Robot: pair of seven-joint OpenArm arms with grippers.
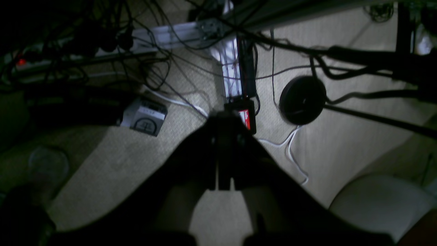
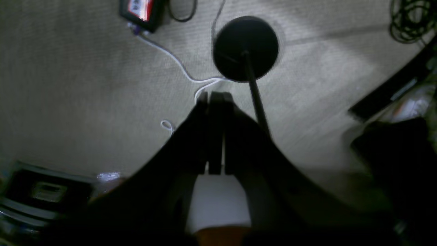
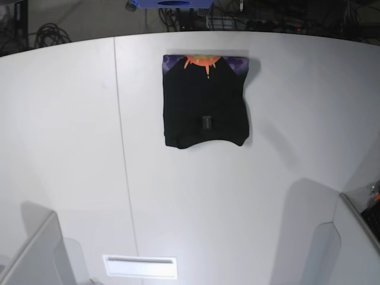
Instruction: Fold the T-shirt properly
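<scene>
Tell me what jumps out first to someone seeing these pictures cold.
In the base view, a black T-shirt lies folded into a neat rectangle toward the far edge of the white table, a strip of purple-and-orange print showing along its far side. Both wrist views look down at beige carpet instead: the shut left gripper hangs over tangled cables, the shut right gripper near a round black stand base.
</scene>
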